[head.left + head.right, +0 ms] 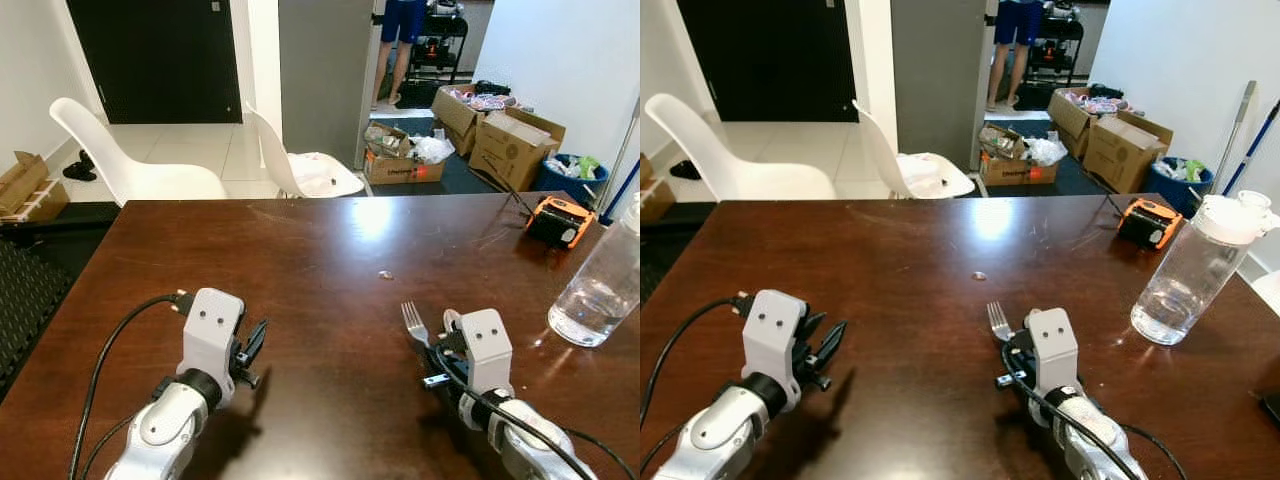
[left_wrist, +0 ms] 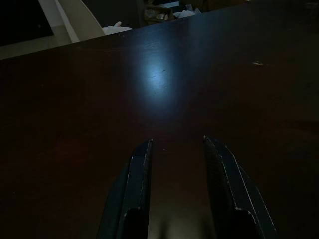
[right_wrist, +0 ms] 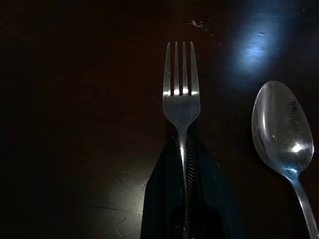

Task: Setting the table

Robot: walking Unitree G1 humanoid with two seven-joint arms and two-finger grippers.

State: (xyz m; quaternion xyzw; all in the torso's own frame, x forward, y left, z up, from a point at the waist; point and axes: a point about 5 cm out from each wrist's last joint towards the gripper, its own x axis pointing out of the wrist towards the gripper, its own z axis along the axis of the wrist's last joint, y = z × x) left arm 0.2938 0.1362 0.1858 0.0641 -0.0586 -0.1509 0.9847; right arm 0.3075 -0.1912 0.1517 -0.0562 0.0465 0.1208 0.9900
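A silver fork [image 3: 181,94] lies low over the dark wooden table [image 1: 300,260], tines pointing away from me. My right gripper [image 3: 182,145] is shut on its handle. The fork's tines [image 1: 413,322] stick out ahead of the right wrist at the near right of the table. A silver spoon [image 3: 281,129] lies on the table just to the right of the fork, bowl up. My left gripper [image 1: 252,350] hovers over the near left of the table, and its two black fingers [image 2: 142,164] stand apart with nothing between them.
A clear water bottle [image 1: 1195,270] stands at the right edge, with an orange device [image 1: 560,220] behind it. A small crumb [image 1: 385,274] lies mid-table. Two white chairs [image 1: 140,170] [image 1: 305,172] stand at the far side. Cardboard boxes [image 1: 505,135] and a person [image 1: 405,30] are beyond.
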